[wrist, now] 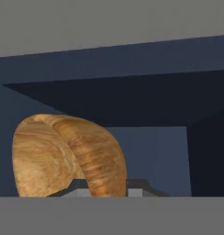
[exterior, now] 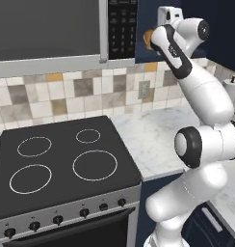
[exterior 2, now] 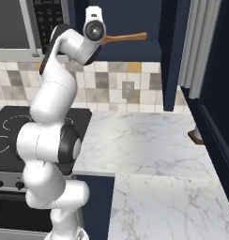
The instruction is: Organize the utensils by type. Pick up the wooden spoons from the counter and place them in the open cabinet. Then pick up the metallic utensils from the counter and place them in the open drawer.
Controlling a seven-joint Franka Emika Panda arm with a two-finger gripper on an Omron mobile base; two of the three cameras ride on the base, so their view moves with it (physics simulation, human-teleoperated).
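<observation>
Inside the open cabinet point(exterior 2: 130, 18) mouth, the gripper point(wrist: 102, 190), nearly closed, clamps a wooden spoon point(exterior 2: 123, 37); the microwave point(exterior 2: 27, 23) sits at nine o'clock, the cabinet door point(exterior 2: 170, 56) at three.

The wooden spoon point(wrist: 63, 156) shows warm, streaky brown grain, the counter point(exterior 2: 149, 140) is smooth white grey-veined marble, the open cabinet point(wrist: 132, 92) matt navy, and the stovetop point(exterior: 61, 159) glossy black.
</observation>
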